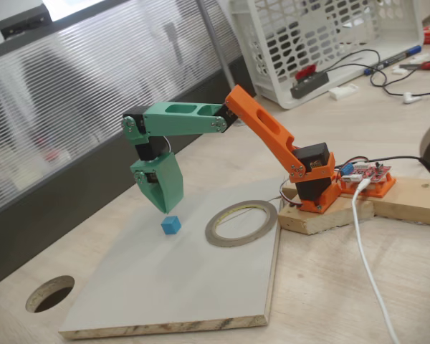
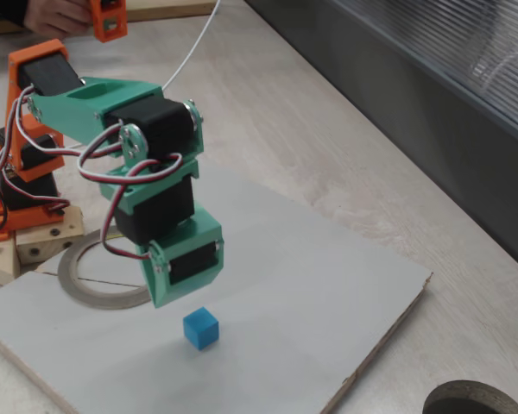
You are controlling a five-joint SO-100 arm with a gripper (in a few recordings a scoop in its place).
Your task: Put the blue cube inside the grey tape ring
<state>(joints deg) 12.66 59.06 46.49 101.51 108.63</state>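
Robot arm: 3D-printed plastic. Base and lower link orange, with slotted cut-outs; upper link, wrist and gripper green. Black servo blocks at the joints, silver screws at pivots. Red, black and white wire bundles looped along the wrist.

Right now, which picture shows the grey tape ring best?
The fixed view from the front: the whole ring lies in the open beside the cube. In the other fixed view the arm covers much of the ring.
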